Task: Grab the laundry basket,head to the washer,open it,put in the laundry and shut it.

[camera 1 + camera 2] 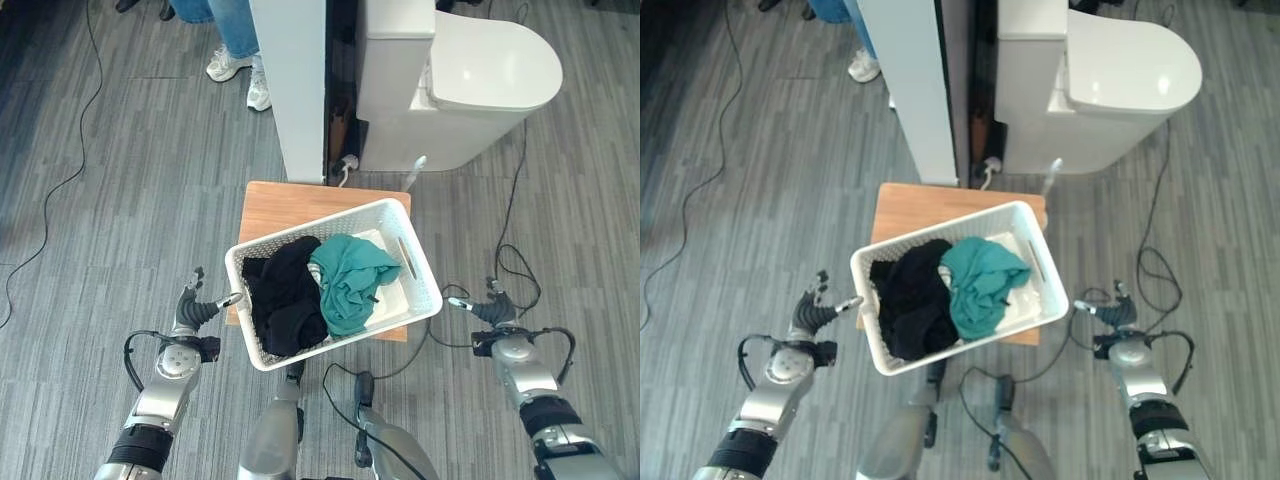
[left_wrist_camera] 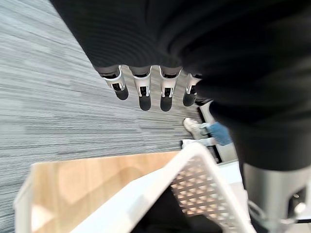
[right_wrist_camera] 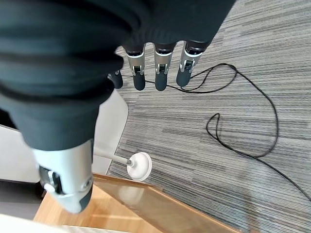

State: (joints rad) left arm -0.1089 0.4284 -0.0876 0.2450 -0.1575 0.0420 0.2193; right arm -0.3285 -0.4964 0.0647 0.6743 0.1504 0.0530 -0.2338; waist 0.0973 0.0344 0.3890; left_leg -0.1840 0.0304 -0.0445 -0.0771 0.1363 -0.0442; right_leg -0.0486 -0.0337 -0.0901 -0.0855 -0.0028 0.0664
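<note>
Between the two hands: white basket (image 1: 425,290) sits on a low wooden stool (image 1: 275,205), black clothes (image 1: 285,295) and a teal garment (image 1: 348,278) inside. Left hand (image 1: 192,312) fingers relaxed, thumb tip at the left rim; right hand (image 1: 492,310) also slack, just off the right end. Looks staged for a two-sided lift; nothing grasped yet.

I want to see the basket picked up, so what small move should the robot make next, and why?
Probably bring both hands inward onto the ends of the laundry basket. The left hand is just beside its left end and the right hand hangs apart from its right end, both with fingers open. The basket sits untouched on the wooden stool, holding black and teal clothes.
</note>
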